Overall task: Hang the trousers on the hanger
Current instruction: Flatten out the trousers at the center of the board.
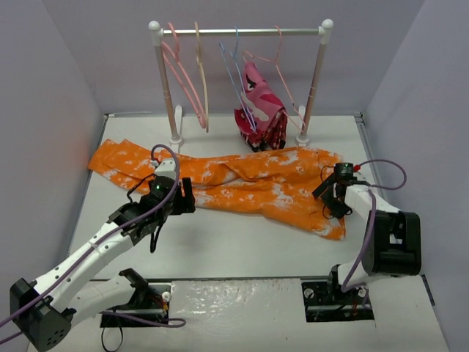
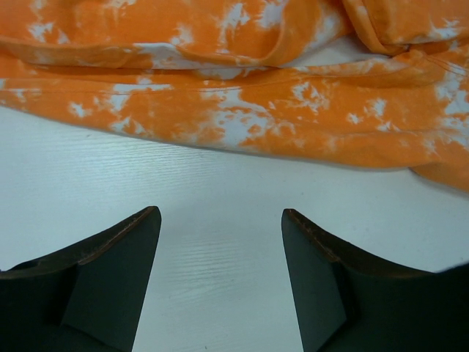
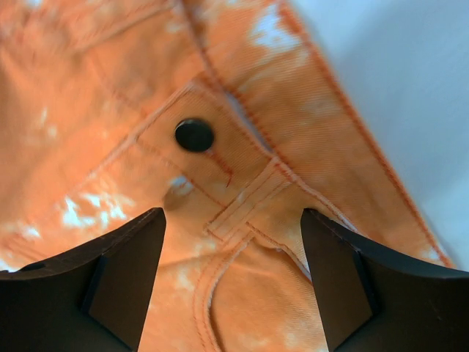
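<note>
Both hands gape empty, left hand over the white tabletop, right hand above the waistband of the long orange white-blotched cloth trousers spread flat there; limp, light cloth, probably best pinched at that stiffer waistband.

Left gripper over bare table, trousers lying just ahead of it. Right gripper directly above the waistband, button just ahead and left. Rack stands beyond both grippers, behind the trousers.
</note>
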